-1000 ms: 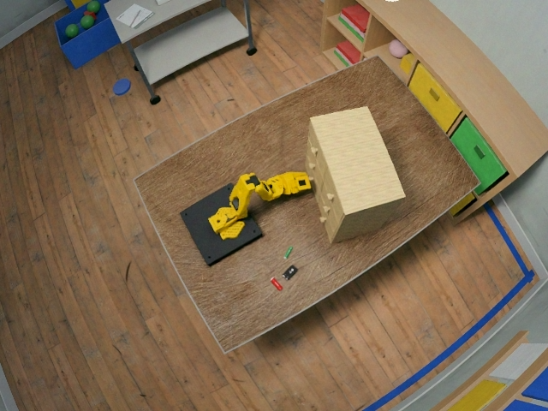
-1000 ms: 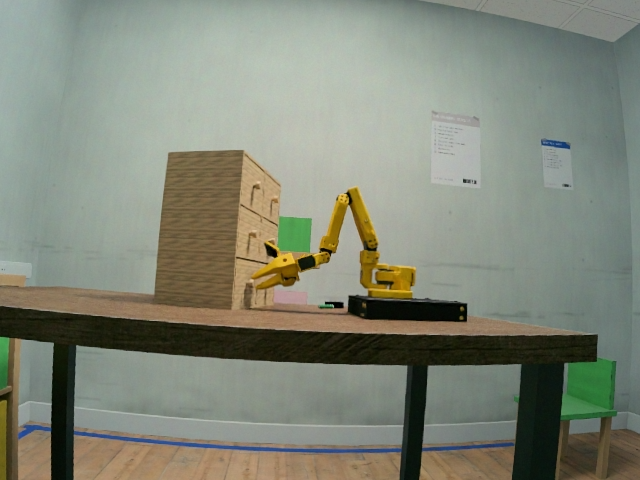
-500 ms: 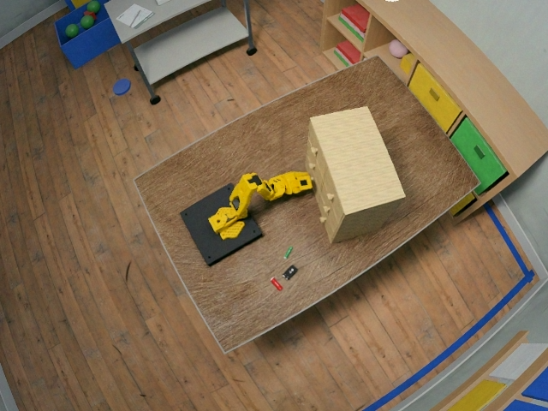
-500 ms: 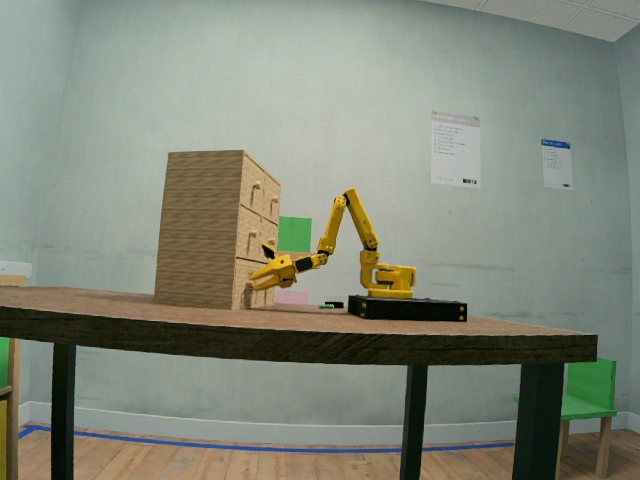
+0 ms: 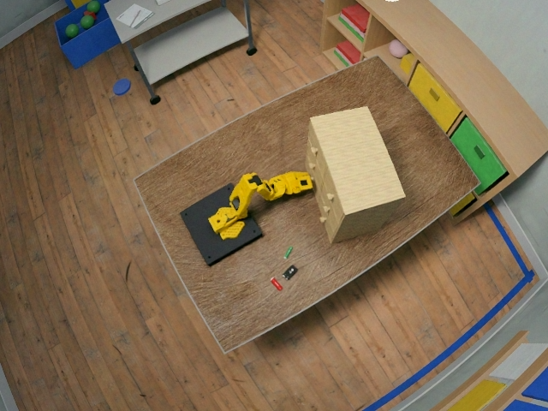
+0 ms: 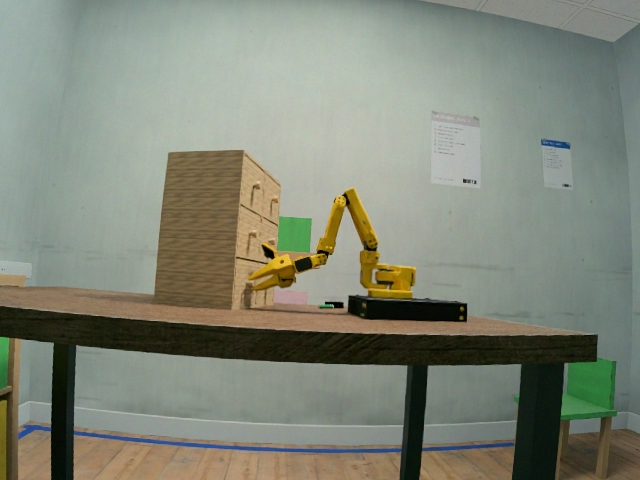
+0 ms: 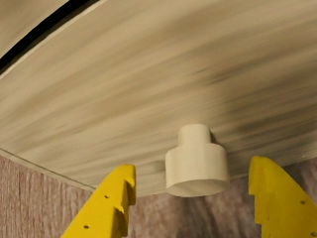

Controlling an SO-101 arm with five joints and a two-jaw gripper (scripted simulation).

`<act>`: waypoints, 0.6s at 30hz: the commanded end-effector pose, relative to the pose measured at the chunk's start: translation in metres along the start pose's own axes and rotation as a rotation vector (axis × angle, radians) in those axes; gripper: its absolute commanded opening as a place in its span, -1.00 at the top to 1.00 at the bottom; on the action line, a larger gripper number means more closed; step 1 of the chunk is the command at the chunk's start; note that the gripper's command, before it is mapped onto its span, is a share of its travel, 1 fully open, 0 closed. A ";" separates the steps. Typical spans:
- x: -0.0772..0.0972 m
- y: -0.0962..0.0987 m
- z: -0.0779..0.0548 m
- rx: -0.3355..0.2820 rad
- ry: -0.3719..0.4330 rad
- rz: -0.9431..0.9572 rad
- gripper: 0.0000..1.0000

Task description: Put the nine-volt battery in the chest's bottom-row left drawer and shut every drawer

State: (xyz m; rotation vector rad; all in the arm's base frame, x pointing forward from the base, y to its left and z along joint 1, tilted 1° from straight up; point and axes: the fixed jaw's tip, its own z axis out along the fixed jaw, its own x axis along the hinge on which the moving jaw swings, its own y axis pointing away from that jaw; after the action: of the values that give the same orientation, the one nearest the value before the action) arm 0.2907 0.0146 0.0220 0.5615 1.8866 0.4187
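one chest [image 5: 356, 159] [image 6: 199, 227] [image 7: 124, 99], six knobs [image 5: 330, 196] [image 6: 256, 185] [image 7: 197, 166], one arm [image 5: 241, 194] [image 6: 361, 219]

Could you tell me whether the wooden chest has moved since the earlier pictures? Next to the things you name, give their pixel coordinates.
No, the wooden chest [image 5: 357, 163] [image 6: 199, 227] has not visibly moved; in the top view it keeps its place against the table edges [image 5: 179, 274].
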 end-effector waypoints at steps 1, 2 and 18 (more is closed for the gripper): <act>-0.002 -0.001 0.001 0.001 -0.011 0.011 0.57; -0.002 -0.002 0.001 0.001 -0.012 0.011 0.57; -0.002 -0.003 0.002 0.004 -0.013 0.012 0.57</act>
State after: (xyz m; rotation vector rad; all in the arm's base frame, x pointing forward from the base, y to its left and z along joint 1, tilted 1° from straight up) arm 0.2917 0.0132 0.0213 0.5661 1.8846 0.4154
